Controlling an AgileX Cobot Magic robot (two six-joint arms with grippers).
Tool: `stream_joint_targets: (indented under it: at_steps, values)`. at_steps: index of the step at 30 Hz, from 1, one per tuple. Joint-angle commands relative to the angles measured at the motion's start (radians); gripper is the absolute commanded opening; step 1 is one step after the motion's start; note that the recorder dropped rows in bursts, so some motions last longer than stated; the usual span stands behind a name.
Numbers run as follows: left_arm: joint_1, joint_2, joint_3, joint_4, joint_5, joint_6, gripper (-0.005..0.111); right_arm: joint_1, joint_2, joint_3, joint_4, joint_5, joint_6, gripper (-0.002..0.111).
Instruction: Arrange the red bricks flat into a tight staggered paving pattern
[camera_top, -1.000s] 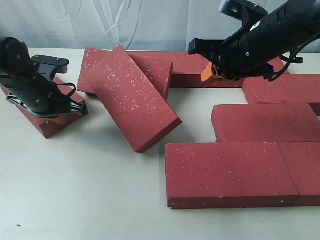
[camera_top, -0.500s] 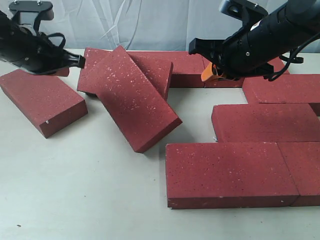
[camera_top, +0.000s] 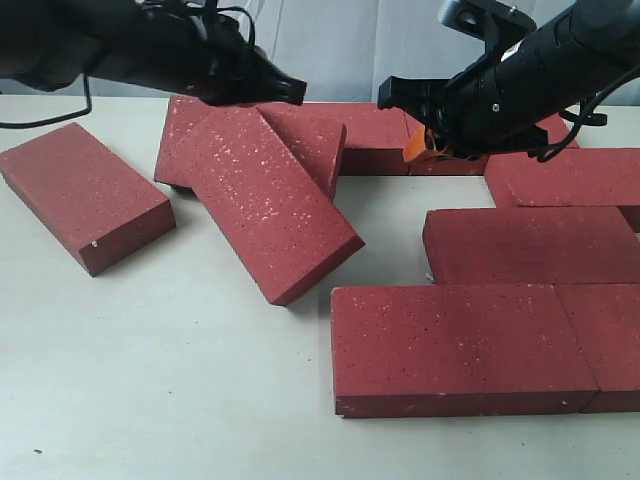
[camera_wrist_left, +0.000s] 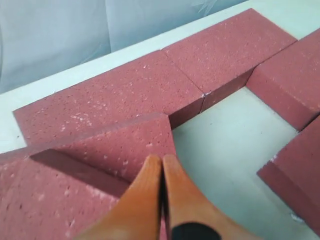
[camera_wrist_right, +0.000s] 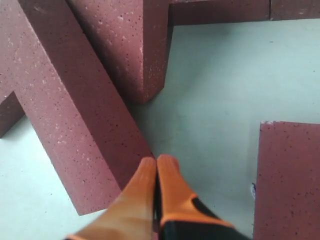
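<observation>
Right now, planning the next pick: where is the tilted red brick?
Exterior view, left of centre: the rough dark-red rectangular brick leans tilted on a flat brick behind it.

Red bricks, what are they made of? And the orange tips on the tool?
The red bricks look like concrete or fired clay: dull, rough, grainy faces flecked with pale specks, with sharp square edges. Which of the two, the look leaves open. The orange fingertips of the left tool look like smooth rubber or plastic: even colour, soft sheen, rounded shape.
</observation>
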Motion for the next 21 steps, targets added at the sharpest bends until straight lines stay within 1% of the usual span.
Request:
stream_joint_targets:
  at_steps: [1, 4, 7, 9, 12, 13, 16, 21]
  values:
    - [-0.007, 0.122, -0.106, -0.065, 0.041, 0.013, 0.0, -0.005, 0.0, -0.005, -0.006, -0.011, -0.005, -0.001]
    - [-0.007, 0.191, -0.166, -0.065, 0.085, 0.013, 0.0, -0.005, 0.0, -0.005, -0.006, -0.011, -0.005, -0.001]
    - [-0.007, 0.233, -0.182, -0.041, 0.122, -0.01, 0.0, -0.005, 0.0, -0.005, -0.006, -0.011, -0.005, -0.001]
    - [-0.001, 0.243, -0.182, 0.037, 0.15, -0.088, 0.0, -0.005, 0.0, -0.005, -0.004, -0.009, -0.005, -0.001]
    - [0.009, 0.243, -0.182, 0.28, 0.189, -0.338, 0.0, -0.005, 0.0, -0.005, -0.004, -0.009, -0.005, -0.001]
    - [0.016, 0.241, -0.182, 0.353, 0.213, -0.446, 0.0, -0.005, 0.0, -0.005, -0.004, -0.009, -0.005, -0.001]
    - [0.025, 0.241, -0.182, 0.507, 0.285, -0.607, 0.0, -0.005, 0.0, -0.005, -0.002, -0.009, -0.005, -0.001]
    - [0.025, 0.234, -0.182, 0.535, 0.386, -0.643, 0.0, -0.005, 0.0, -0.005, 0.001, -0.007, -0.005, -0.001]
